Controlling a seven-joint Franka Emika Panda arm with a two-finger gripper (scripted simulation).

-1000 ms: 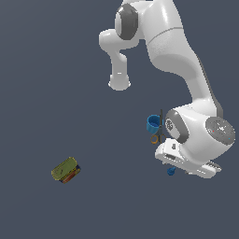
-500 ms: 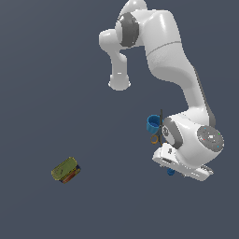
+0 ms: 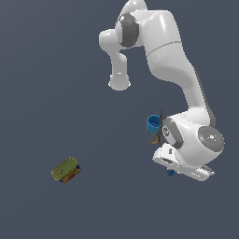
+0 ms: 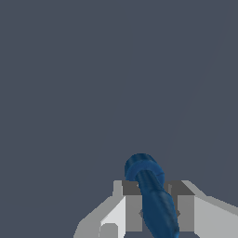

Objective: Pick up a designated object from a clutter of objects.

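Surface (image 3: pixel 56 70): flat, uniform dark grey-blue, no markings. Can (image 3: pixel 65 170), yellow-green, lies alone toward the exterior view's lower left, well apart from the rest. Light-blue cup (image 3: pixel 153 123) sits toward the exterior view's right, orange scissors (image 3: pixel 155 138) just beside it, both partly hidden by the arm. Wrist view shows only bare surface around the knob (image 4: pixel 151 193); can't tell whether it touches the surface.
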